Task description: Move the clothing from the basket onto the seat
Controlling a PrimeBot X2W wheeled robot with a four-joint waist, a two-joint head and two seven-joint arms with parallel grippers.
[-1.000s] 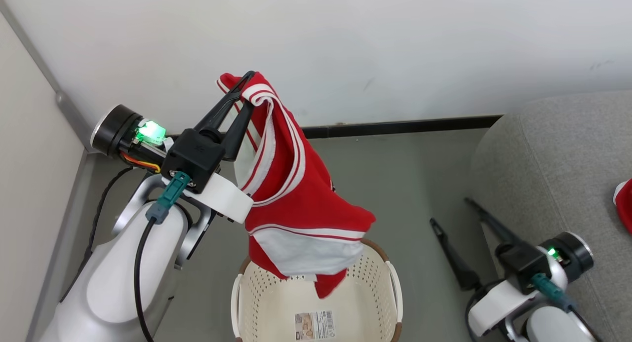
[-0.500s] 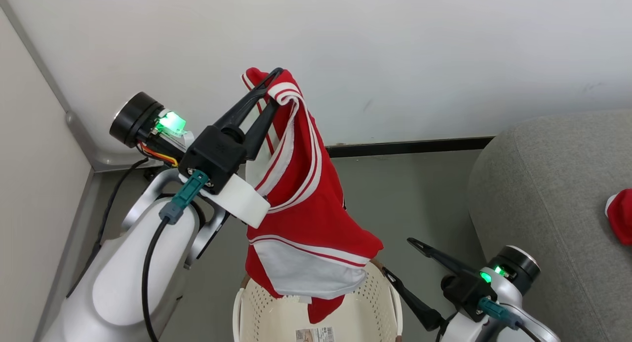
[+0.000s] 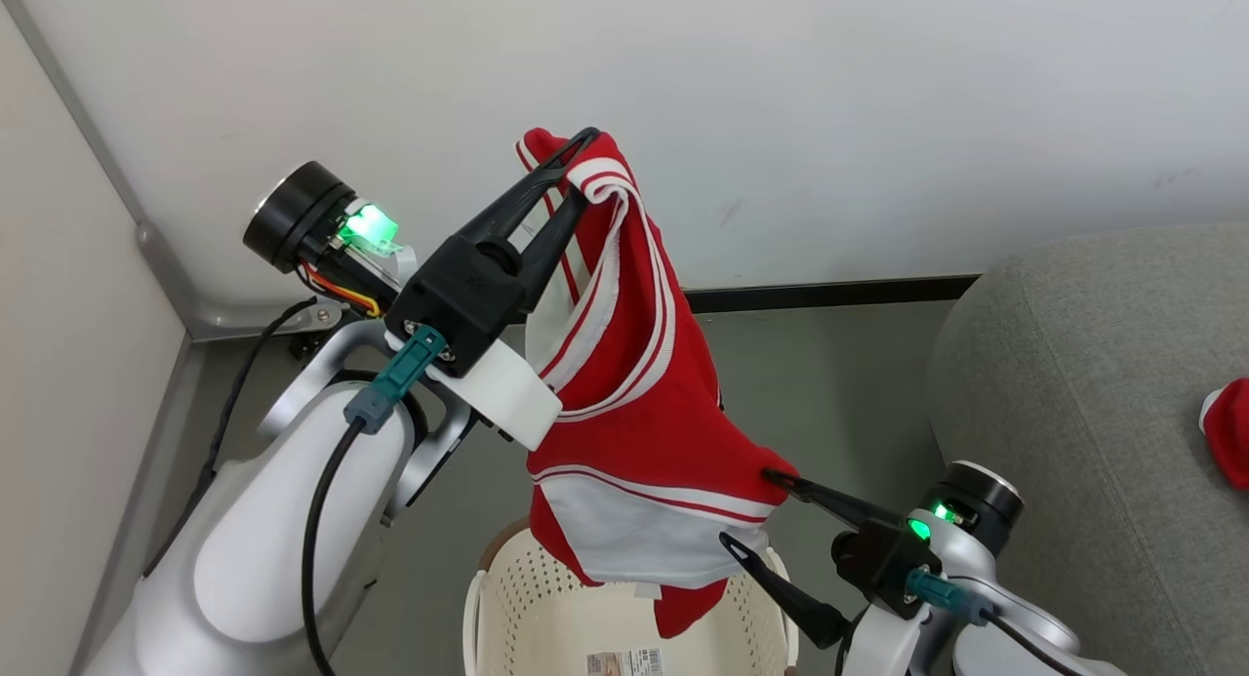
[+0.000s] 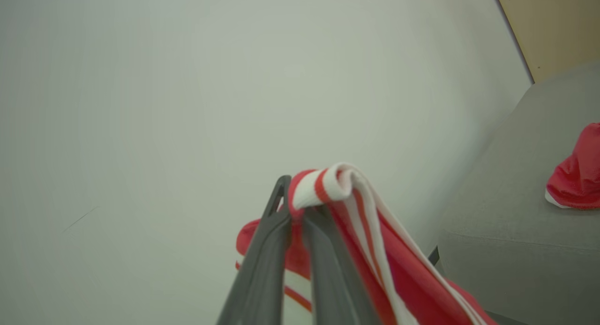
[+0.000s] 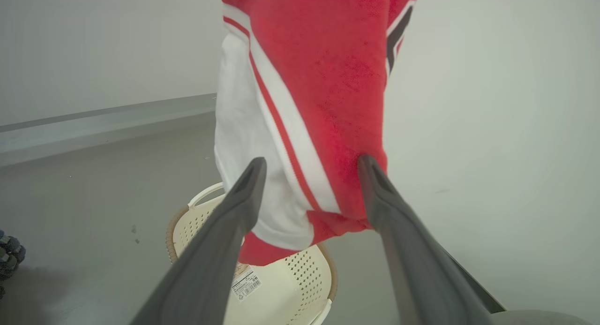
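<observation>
Head view, nearest first: the basket [image 3: 532, 598] stands on the grey floor [image 3: 839, 383] at the bottom edge, its label [image 3: 624, 661] showing inside. Just right of it is the right gripper [image 3: 747, 508], 2 fingers spread wide, tips at the lower right corner of the garment [image 3: 644, 403]. The upper tip touches the red edge and the lower tip lies over the white panel. Right wrist view backs that up: fingers well apart, cloth hanging at their tips, nothing pinched. The garment itself hangs above the basket, red with white stripes, its lowest red flap dangling over the opening. Up at the top, the left gripper [image 3: 585, 165] is closed tight on the striped trim, the band folded over its fingertips. Left wrist view shows the 2 fingers pressed together with cloth caught between them. Off to the right sits the seat [image 3: 1093, 364], with a second garment [image 3: 1231, 432] lying on it at the frame's edge. Behind it all are the white wall [image 3: 878, 91] and a dark baseboard [image 3: 829, 294].
</observation>
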